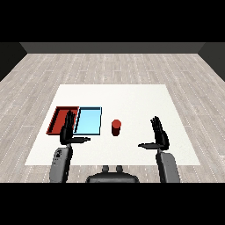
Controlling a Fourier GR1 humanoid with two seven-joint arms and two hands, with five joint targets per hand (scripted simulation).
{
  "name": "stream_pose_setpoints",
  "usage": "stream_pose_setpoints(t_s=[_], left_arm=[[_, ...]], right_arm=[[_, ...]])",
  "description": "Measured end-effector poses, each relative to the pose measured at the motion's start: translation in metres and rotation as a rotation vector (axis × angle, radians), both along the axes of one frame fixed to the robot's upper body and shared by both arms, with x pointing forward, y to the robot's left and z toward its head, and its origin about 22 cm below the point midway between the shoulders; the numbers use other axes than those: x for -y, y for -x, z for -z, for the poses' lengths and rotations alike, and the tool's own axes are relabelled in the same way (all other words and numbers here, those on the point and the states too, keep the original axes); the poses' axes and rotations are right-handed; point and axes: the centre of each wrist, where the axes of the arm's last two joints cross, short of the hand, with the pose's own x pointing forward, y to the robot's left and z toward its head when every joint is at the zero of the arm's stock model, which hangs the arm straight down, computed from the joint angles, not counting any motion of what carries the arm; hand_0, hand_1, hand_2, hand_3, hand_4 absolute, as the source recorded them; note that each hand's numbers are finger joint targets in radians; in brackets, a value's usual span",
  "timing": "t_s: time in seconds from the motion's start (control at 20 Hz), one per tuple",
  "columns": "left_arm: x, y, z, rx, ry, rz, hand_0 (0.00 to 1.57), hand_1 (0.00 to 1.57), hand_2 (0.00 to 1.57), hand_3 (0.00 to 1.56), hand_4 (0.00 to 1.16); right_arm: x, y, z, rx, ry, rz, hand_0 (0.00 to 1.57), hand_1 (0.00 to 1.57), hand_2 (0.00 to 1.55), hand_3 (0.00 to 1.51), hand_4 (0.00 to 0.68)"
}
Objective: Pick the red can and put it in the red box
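The red can [116, 127] stands upright on the white table [132, 101], just right of the light blue tray [88, 121]. The red tray [59, 117] lies left of the blue one, and part of it is hidden behind my left hand. My left hand [67, 130] is raised with straight fingers over the seam between the two trays, thumb pointing right. My right hand [159, 135] is held open to the right of the can, well apart from it, thumb pointing left. Neither hand holds anything.
Both trays hold nothing. The table's front edge [110, 165] runs across my forearms. Wooden floor surrounds the table on all sides.
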Motion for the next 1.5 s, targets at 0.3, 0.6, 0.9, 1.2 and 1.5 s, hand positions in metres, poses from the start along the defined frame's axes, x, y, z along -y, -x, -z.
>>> stream_pose_setpoints(t_s=[0.3,0.6,0.9,1.2,1.5], left_arm=[[0.001,0.001,0.005,0.001,-0.006,-0.011,0.00,0.00,0.00,0.00,0.00],[-0.001,-0.003,0.008,0.000,-0.005,-0.017,0.00,0.00,0.00,0.00,0.00],[-0.001,-0.003,0.007,-0.002,-0.002,-0.019,0.00,0.00,0.00,0.00,0.00],[-0.001,0.001,0.007,-0.003,0.012,-0.020,0.00,0.00,0.00,0.00,0.00],[0.004,0.001,0.002,-0.005,0.019,-0.028,0.00,0.00,0.00,0.00,0.00]], right_arm=[[-0.006,-0.003,0.001,-0.005,0.001,-0.013,0.00,0.00,0.00,0.00,0.000],[-0.024,-0.020,-0.011,-0.017,-0.022,-0.032,0.00,0.00,0.00,0.00,0.000],[-0.042,-0.043,-0.012,-0.059,-0.048,-0.058,0.00,0.00,0.00,0.00,0.000],[-0.060,-0.049,0.008,-0.096,-0.091,-0.078,0.00,0.00,0.00,0.00,0.000],[-0.075,-0.062,0.019,-0.124,-0.127,-0.096,0.00,0.00,0.00,0.00,0.000]])
